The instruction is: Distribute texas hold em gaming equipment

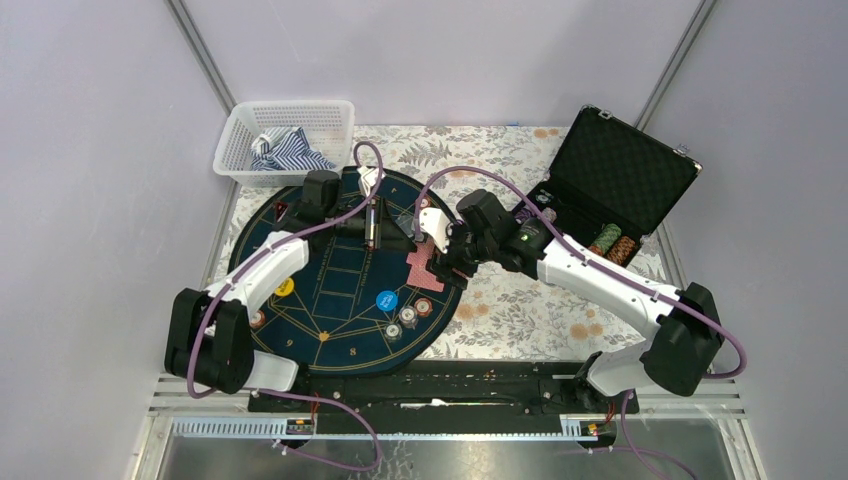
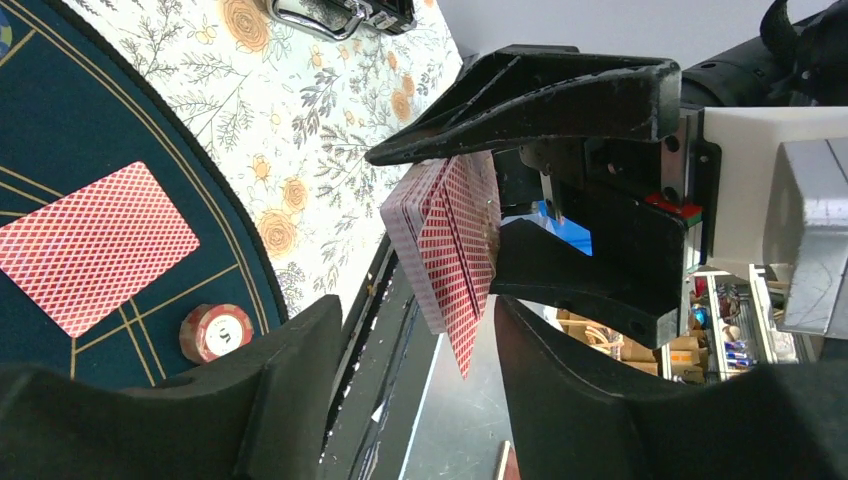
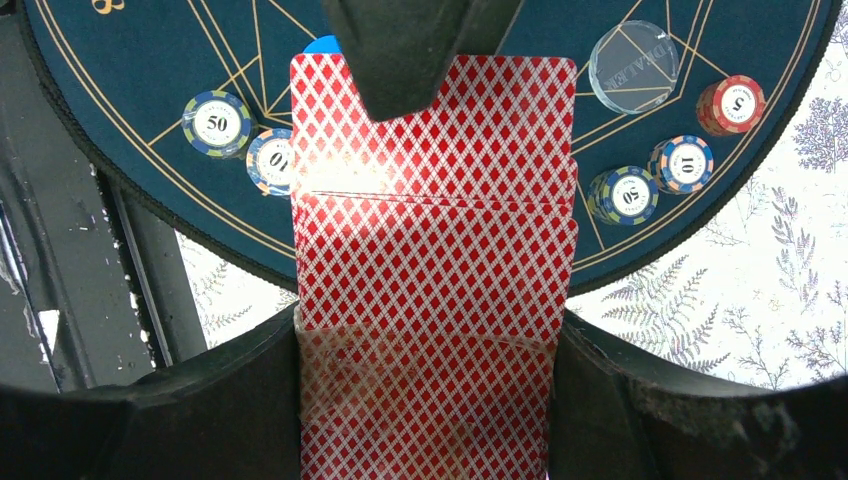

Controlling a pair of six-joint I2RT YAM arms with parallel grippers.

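Right now the right hand (image 3: pixel 425 400) is clamping a deck of red-backed playing cards (image 3: pixel 435 230) over the edge of the dark blue mat (image 3: pixel 150 45). The left hand (image 2: pixel 415 335), spread apart, is hovering at that deck, and a lone card (image 2: pixel 90 245) is lying on the mat.

One yellow disc (image 1: pixel 284 288), one basket (image 1: pixel 232 146), one case (image 1: pixel 620 170)

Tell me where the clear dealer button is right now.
Right wrist view, upper right: the clear dealer button lies flat on the blue mat, next to the red 5 chip and just right of the card deck.
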